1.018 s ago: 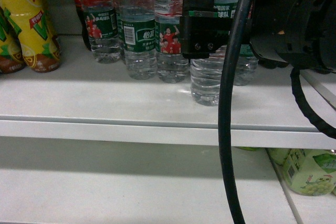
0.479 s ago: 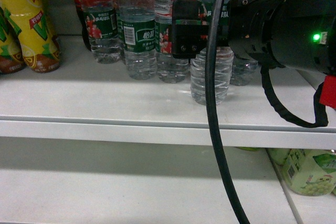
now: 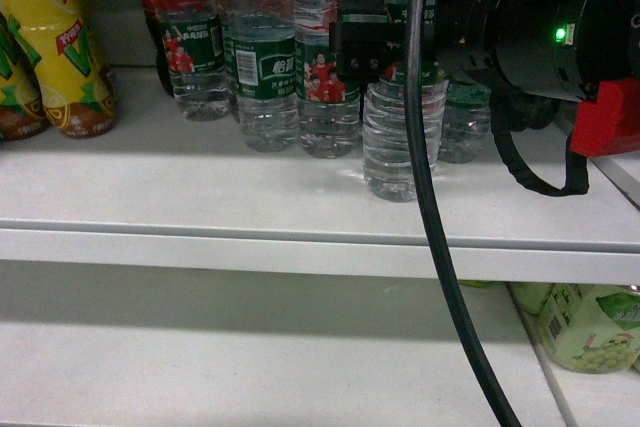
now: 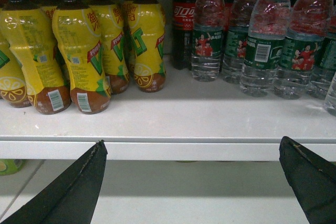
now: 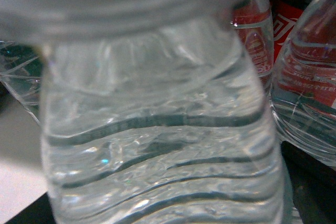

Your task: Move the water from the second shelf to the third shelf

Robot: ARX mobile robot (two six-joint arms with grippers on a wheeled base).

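The water bottle (image 3: 402, 137) stands on the upper shelf (image 3: 200, 197), nearest the front edge and a little ahead of the row of other water bottles (image 3: 262, 67). The right pincer (image 3: 385, 47) is at its label height, and the right wrist view is filled by the ribbed clear body (image 5: 157, 145), so the bottle sits right up against the pincer. Whether the pincer has clenched on it cannot be told: the fingertips are hidden behind the bottle and the black cable (image 3: 425, 197).

To do this step well, the grip should land on the label band, where the wall is stiffer than the soft ribs below, and should be firm enough not to slip yet not crush the plastic. The bottle should then come straight out toward the near side, clear of its neighbours, before it goes down to the lower shelf (image 3: 250, 357), which looks bare on the left with a pale green bottle (image 3: 590, 327) at the right. Keep it upright and mind the shelf lip on the way down.

The right arm (image 3: 530, 37) reaches in level from the right, its wrist held about horizontal. The left pincer (image 4: 189, 182) hangs back below the shelf edge, released, its two dark fingers (image 4: 79, 187) spread wide, facing yellow tea bottles (image 4: 79, 45) and a cola bottle (image 4: 184, 30)
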